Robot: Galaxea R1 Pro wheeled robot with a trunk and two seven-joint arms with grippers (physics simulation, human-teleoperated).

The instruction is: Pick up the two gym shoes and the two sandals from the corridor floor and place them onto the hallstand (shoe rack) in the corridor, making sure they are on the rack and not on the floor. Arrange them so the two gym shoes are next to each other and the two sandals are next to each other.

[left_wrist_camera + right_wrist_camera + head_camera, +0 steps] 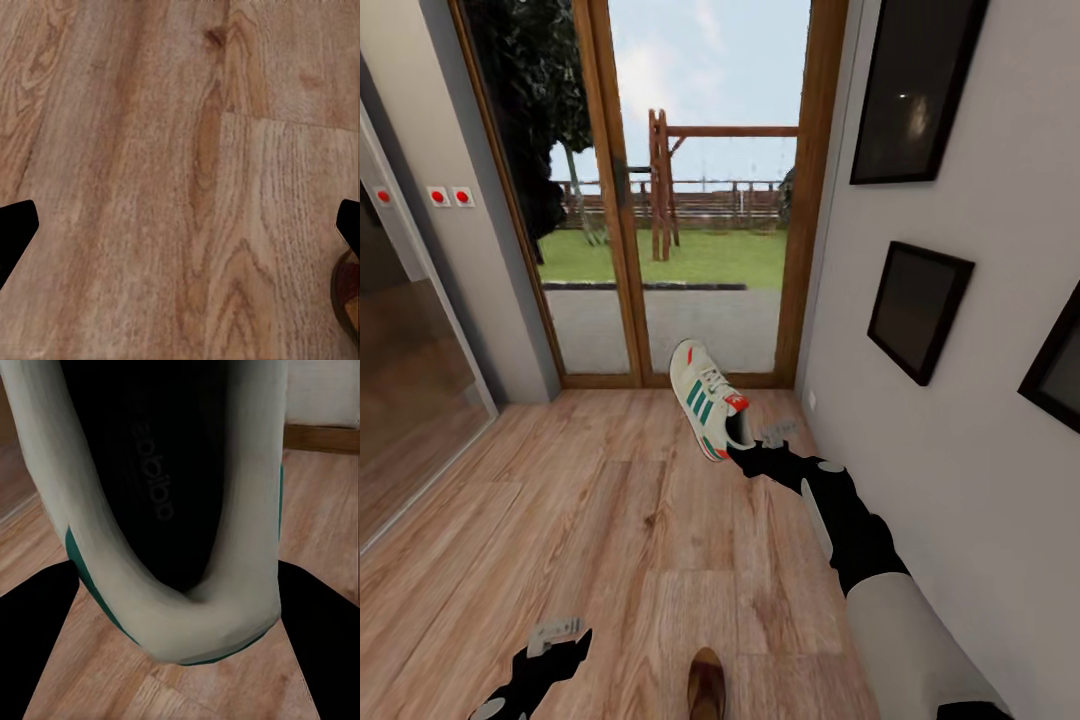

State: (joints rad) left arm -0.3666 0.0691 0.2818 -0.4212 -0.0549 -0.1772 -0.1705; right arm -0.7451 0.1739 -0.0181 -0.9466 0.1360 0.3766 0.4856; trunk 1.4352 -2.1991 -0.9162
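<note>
One gym shoe (708,398) is clamped at its heel by the right gripper (752,443) and is carried above the corridor floor (590,500), toe pointed toward the glass door (690,190). Ahead of the jaws, the door and the picture-hung wall (970,330) are close by. The left gripper (180,225) is spread wide over bare planks, with a sandal (706,683) just beside it.

I see a white gym shoe (707,397) with green side stripes, a red tongue patch and a black lining. The corridor floor (590,500) is light brown wood grain. My sandal (706,684) reads dark brown.
</note>
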